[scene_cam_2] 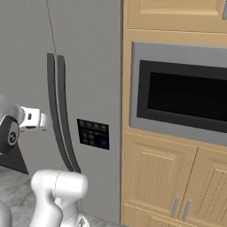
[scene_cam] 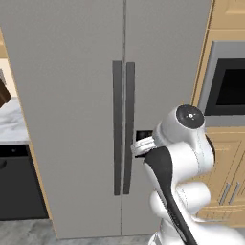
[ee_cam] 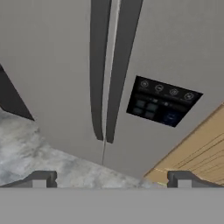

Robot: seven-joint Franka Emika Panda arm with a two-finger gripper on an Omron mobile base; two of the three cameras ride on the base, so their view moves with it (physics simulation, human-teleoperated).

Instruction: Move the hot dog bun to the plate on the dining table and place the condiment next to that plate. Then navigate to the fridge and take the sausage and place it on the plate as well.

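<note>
The fridge (scene_cam: 86,95) stands shut, its 2 dark handles (scene_cam: 122,127) side by side, so its contents are hidden. The gripper (ee_cam: 111,179) faces it, fingers (ee_cam: 41,178) spread wide, holding nothing.

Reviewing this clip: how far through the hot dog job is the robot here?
Done: the robot has reached the fridge, which faces it. In hand: nothing; the pincer is open and empty, pointed at the two door handles. Left: both doors are shut, so opening one, taking the sausage and carrying it to the plate remain. The bun and condiment steps cannot be judged here.
</note>
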